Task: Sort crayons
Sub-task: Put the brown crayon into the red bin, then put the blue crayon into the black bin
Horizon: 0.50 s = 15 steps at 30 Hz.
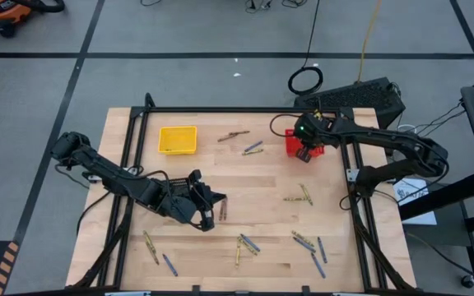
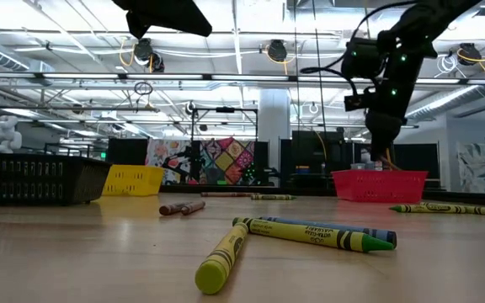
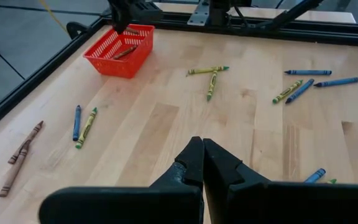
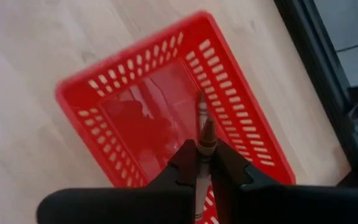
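Crayons lie scattered on the wooden table: a brown pair (image 1: 234, 135), a blue and yellow pair (image 1: 253, 148), yellow ones (image 1: 301, 196) and several near the front edge (image 1: 245, 245). My right gripper (image 4: 199, 163) hangs over the red basket (image 4: 135, 81) at the far right, shut on a brown-red crayon (image 4: 200, 118). A crayon (image 3: 124, 53) lies inside that basket. My left gripper (image 3: 202, 163) is shut with nothing in it, above the table's left middle (image 1: 212, 210); a brown crayon (image 1: 224, 210) lies beside it. My right gripper pinches the brown-red crayon's shaft (image 4: 198, 152) between its two fingers, which lie along it. The fingers slant steeply down from above. The crayon's pointed end (image 4: 201, 99) sticks out past the fingertips toward the red basket's floor, lifted clear of it.
A yellow basket (image 1: 178, 138) sits at the far left and a black mesh basket (image 2: 36, 178) shows at the left in the low view. The table's black frame (image 1: 220, 109) runs along the far edge. Bare wood lies in the table's middle.
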Available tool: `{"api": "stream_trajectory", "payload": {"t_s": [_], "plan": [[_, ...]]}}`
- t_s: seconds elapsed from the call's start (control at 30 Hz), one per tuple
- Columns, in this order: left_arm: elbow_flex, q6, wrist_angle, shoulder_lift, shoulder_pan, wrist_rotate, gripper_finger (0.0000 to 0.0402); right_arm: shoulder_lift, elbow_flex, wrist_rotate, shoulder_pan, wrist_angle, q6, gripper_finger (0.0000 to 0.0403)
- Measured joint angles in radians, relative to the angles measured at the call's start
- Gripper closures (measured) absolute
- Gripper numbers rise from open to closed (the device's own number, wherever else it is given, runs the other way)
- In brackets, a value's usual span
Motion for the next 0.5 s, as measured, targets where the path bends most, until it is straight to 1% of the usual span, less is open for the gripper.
{"api": "stream_trajectory", "payload": {"t_s": [0.23, 0.5], "plan": [[0.0, 0.0, 0.0, 0.0, 0.0, 0.0, 0.04, 0.0, -0.013, 0.0, -0.005, 0.037, 0.003, 0.0362], [0.0, 0.0, 0.0, 0.0, 0.0, 0.0, 0.04, 0.0, -0.013, 0.0, -0.005, 0.036, 0.01, 0.0328]]}}
